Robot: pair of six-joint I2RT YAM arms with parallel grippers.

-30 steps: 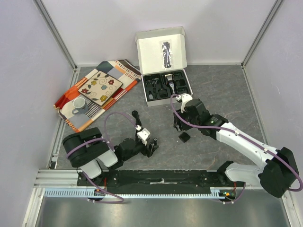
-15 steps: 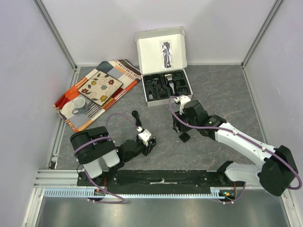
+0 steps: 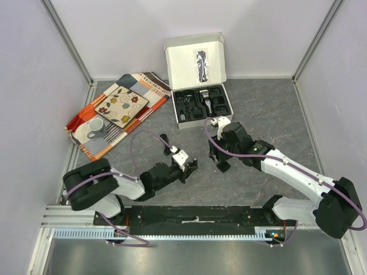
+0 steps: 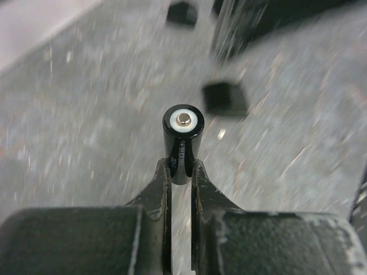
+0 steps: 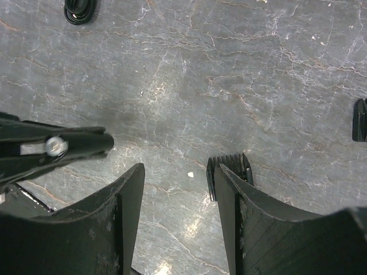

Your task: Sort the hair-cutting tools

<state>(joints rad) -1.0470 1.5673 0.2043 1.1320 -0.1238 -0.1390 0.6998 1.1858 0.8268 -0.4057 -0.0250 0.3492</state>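
In the left wrist view my left gripper (image 4: 180, 170) is shut on a tiny black cylinder (image 4: 183, 132) with a white-ringed metal end, held well above the grey table. From above, that gripper (image 3: 190, 165) sits near the table's middle. My right gripper (image 3: 218, 162) stands open low over a squarish black comb attachment (image 5: 229, 162), whose toothed edge shows past the right finger (image 5: 229, 200). The same comb (image 4: 225, 99) lies just ahead of the cylinder. The black-and-silver clipper (image 3: 205, 98) lies in the box's tray.
The white box (image 3: 195, 60) with its black moulded tray (image 3: 202, 107) stands at the back centre. A patterned cloth (image 3: 132, 114) with a white cup (image 3: 96, 126) lies at the back left. A small black looped cord (image 3: 163, 139) and another black piece (image 5: 360, 120) lie on the table.
My left gripper has shut on the small cylinder and moved up and right toward the table's middle. My right gripper has shifted slightly left and lower over the comb attachment, still open.
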